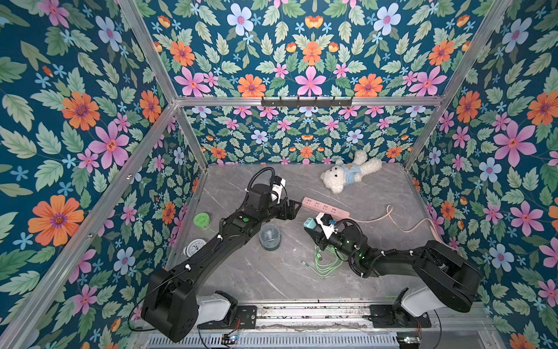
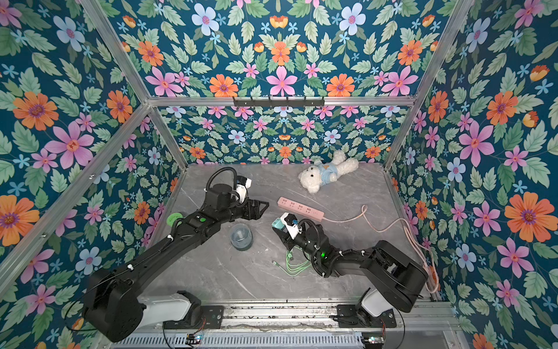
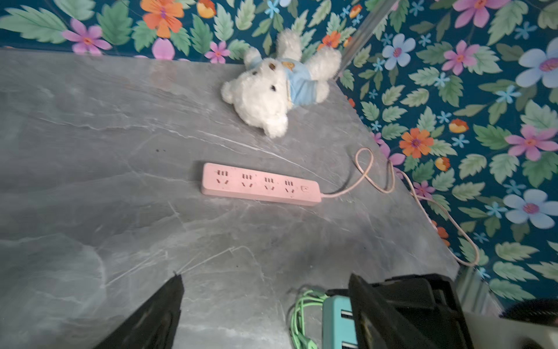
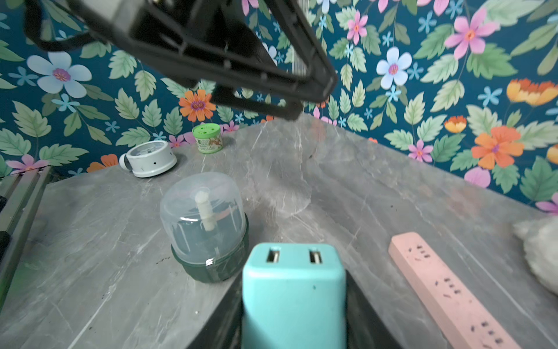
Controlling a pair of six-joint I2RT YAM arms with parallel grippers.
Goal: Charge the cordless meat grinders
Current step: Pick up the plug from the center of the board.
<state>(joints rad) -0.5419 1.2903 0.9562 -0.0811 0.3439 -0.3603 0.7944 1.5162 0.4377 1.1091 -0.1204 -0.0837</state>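
The cordless meat grinder stands upright mid-table, a clear dome over a dark teal base with a pale shaft inside. My right gripper is shut on a small teal plug adapter with two USB slots, held just right of the grinder and apart from it. A pink power strip lies beyond the adapter. My left gripper hangs open and holds nothing, near the strip's left end. A green cable lies loose under the right arm.
A white teddy bear lies at the back right. A bright green jar and a white alarm clock sit by the left wall. The strip's pink cord runs to the right wall.
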